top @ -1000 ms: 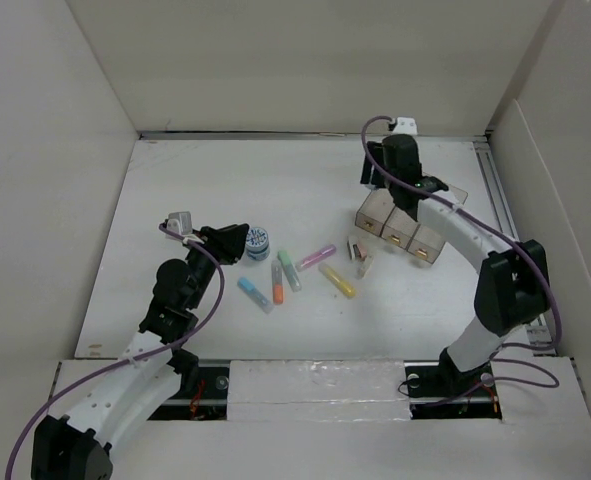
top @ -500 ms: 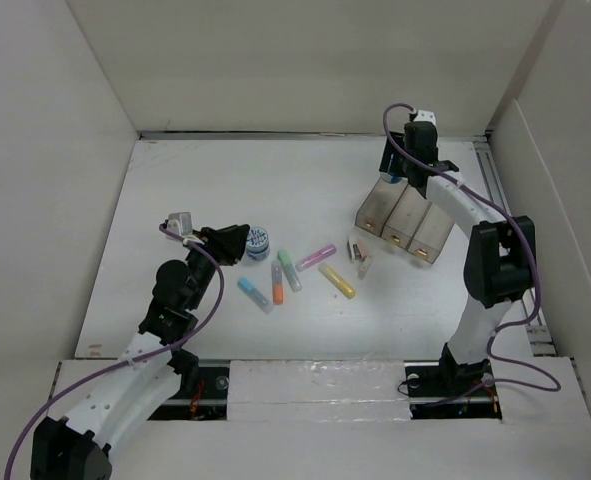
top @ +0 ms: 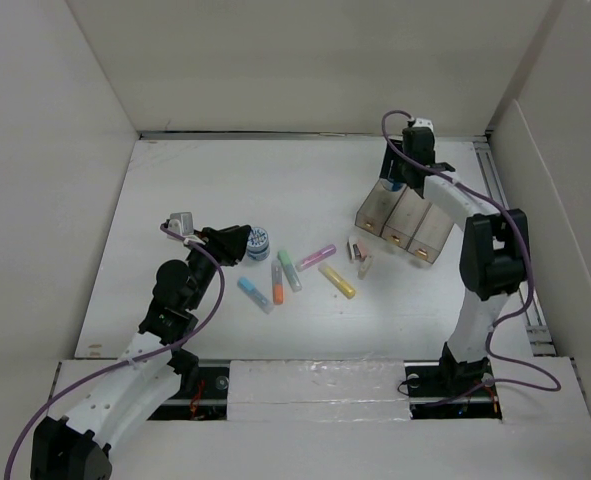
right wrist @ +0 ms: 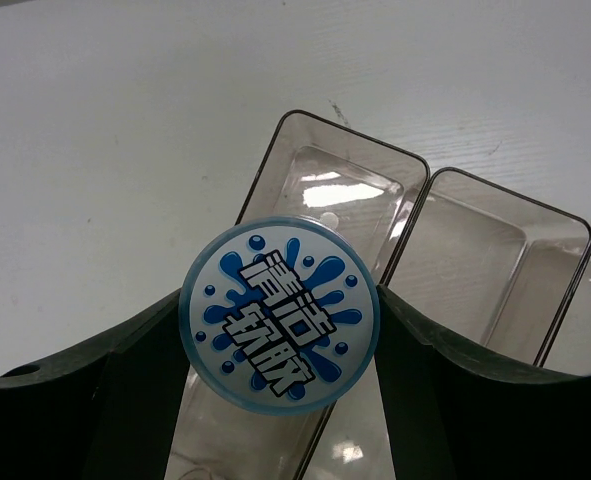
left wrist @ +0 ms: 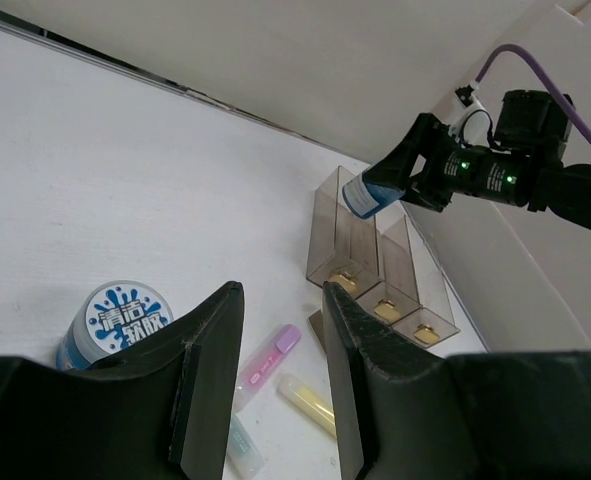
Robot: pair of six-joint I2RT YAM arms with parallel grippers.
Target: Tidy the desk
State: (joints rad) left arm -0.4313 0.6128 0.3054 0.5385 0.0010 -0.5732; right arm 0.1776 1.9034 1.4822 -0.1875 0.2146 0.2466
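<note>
Desk beneath right hand, round tub gripped above tray

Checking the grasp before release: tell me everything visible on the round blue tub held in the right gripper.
The short round blue plastic tub has a translucent blue rim and a white label with a blue splash and blocky characters. The right gripper pinches its sides between dark fingers, label facing the wrist camera. It hangs tilted over an end compartment of the smoky clear three-compartment tray, seemingly not touching it.
</note>
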